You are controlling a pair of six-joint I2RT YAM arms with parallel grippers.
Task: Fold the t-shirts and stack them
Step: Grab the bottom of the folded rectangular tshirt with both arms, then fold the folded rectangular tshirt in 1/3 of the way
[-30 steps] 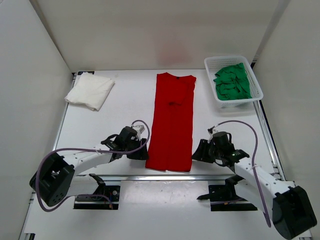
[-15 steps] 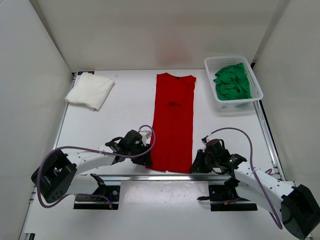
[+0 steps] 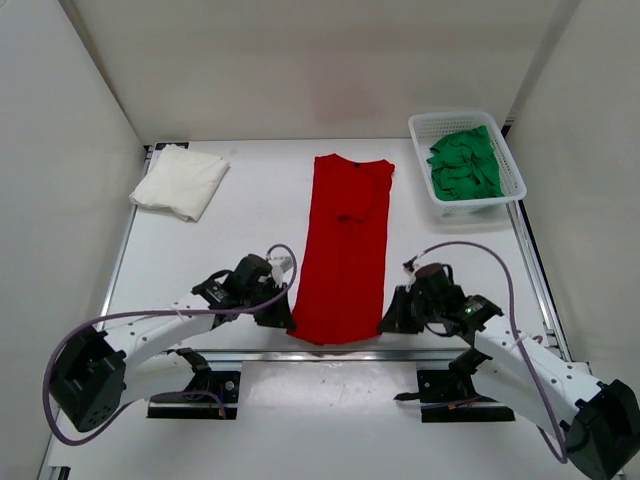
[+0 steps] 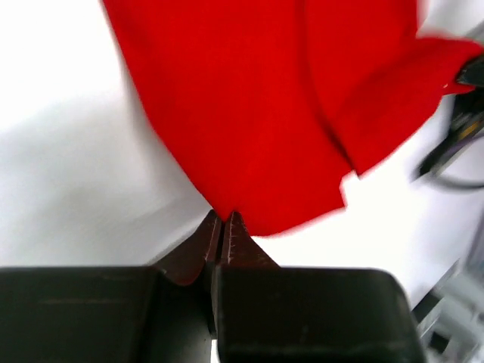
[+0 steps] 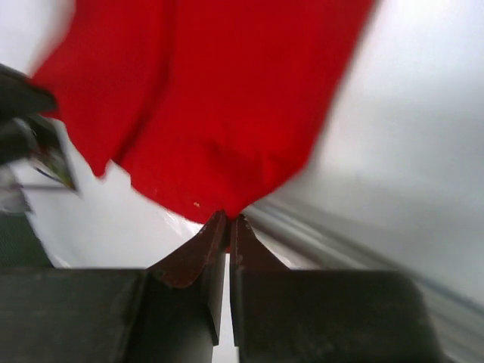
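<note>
Your left gripper [image 4: 224, 221] and right gripper [image 5: 228, 219] are each closed on one near corner of the red t-shirt [image 3: 345, 250], which lies lengthwise in the middle of the counter [image 3: 240, 240].

You see a plain, bright red t-shirt [image 3: 343, 255], one solid colour with no print, against a white table [image 3: 240, 235]. The white t-shirt [image 3: 180, 180] is also plain, almost the same white as the table under it. The green t-shirt [image 3: 464, 165] is a solid mid green. The basket [image 3: 468, 120] is white, its walls patterned with a fine grid of holes. The left arm [image 3: 160, 325] and right arm [image 3: 520, 355] are white with black joints and black bases, and their cables [image 3: 511, 285] are pale purple. In your wrist views, the left gripper [image 4: 224, 221] and right gripper [image 5: 229, 219] show dark reddish-brown fingers on black bodies. The walls [image 3: 300, 60] are off-white.
</note>
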